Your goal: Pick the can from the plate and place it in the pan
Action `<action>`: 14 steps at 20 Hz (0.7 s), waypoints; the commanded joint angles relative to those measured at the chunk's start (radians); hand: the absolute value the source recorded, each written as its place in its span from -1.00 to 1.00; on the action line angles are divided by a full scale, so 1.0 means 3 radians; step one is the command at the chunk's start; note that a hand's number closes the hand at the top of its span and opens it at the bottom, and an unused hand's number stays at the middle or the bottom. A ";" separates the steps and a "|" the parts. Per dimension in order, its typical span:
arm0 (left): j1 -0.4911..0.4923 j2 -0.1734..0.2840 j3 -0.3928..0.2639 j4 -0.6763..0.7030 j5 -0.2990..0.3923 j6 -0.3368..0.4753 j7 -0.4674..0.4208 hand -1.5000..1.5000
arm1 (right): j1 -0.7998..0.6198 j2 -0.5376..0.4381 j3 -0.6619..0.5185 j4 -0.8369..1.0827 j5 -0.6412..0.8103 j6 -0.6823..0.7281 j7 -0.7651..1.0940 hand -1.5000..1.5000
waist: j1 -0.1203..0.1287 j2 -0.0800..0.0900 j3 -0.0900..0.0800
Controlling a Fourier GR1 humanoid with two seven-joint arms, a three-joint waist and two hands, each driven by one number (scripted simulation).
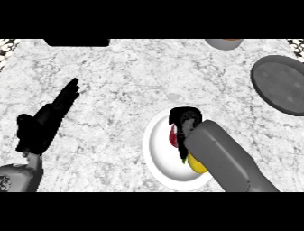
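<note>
The right hand (pixel 185 116) is seen low over the white plate (pixel 155 149), fingers curled downward, and the can (pixel 175 135) is mostly hidden beneath it and the forearm; only a red sliver shows beside the wrist. Whether the fingers are closed round it cannot be told. A yellow thing (pixel 195 164) lies on the plate too. The can would be judged light, stiff and smooth-walled, so it is best taken across its sides. Its long axis cannot be made out. The pan (pixel 286 85) waits well apart, on the surface at upper right. The left hand (pixel 46 121) rests open at the left.
</note>
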 commanded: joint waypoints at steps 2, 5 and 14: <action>0.0020 -0.0007 0.0055 -0.0087 -0.0065 -0.0052 0.0101 0.00 | 0.0039 -0.0008 0.0011 0.0027 0.0125 0.0319 -0.0225 1.00 | 0.0003 0.0004 0.0002; 0.0098 -0.0162 -0.0055 -0.0188 -0.0194 0.0023 0.0068 0.00 | 0.0039 -0.0047 -0.0062 0.0209 0.0272 0.0247 -0.0467 1.00 | 0.0014 0.0007 0.0002; 0.0101 -0.0302 0.0020 0.0014 -0.0330 -0.0048 -0.0057 0.00 | 0.0265 0.0093 -0.0221 -0.0434 0.0577 0.0246 -0.0286 1.00 | -0.0010 0.0001 0.0001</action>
